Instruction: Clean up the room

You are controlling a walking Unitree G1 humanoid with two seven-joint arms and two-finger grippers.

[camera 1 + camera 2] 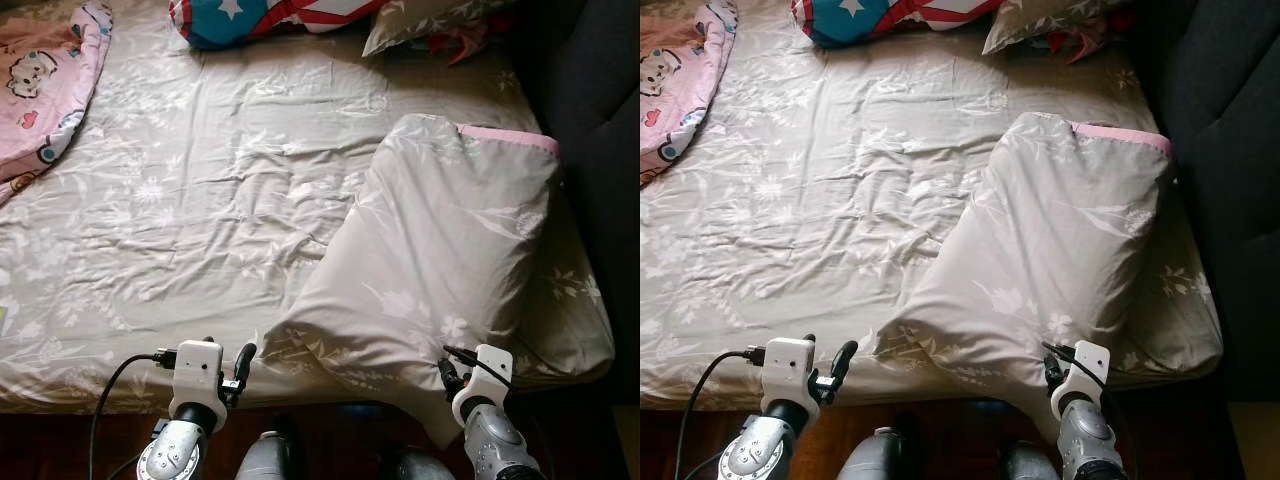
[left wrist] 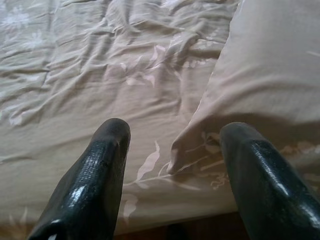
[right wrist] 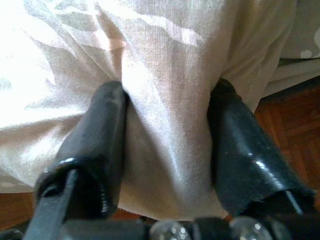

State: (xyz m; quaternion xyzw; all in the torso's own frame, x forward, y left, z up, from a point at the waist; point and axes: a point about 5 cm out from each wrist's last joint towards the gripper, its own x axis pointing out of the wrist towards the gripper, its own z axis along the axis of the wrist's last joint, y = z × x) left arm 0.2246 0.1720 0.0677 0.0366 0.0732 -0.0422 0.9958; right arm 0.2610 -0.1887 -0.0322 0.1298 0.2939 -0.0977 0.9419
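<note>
Grey-beige cotton with a pale flower print covers the bed (image 1: pixel 200 200), its sheet creased across the middle. A folded quilt (image 1: pixel 450 250) of the same cloth, edged in pink at its far end, lies on the robot's right half of the bed, its near corner hanging over the bed's edge. The right gripper (image 3: pixel 167 135) is at that hanging corner — its two black fingers (image 3: pixel 95 145) stand apart with the cloth bunched between them and touching both. The left gripper (image 2: pixel 172 165) hovers at the near edge of the bed, fingers spread wide, with the quilt's other near corner just beyond. At the far side lie a pink cartoon blanket (image 1: pixel 45 70), a star-and-stripe cushion (image 1: pixel 250 15) and a flowered pillow (image 1: pixel 420 20). Dark wooden floor (image 3: pixel 285 115) shows below the bed.
</note>
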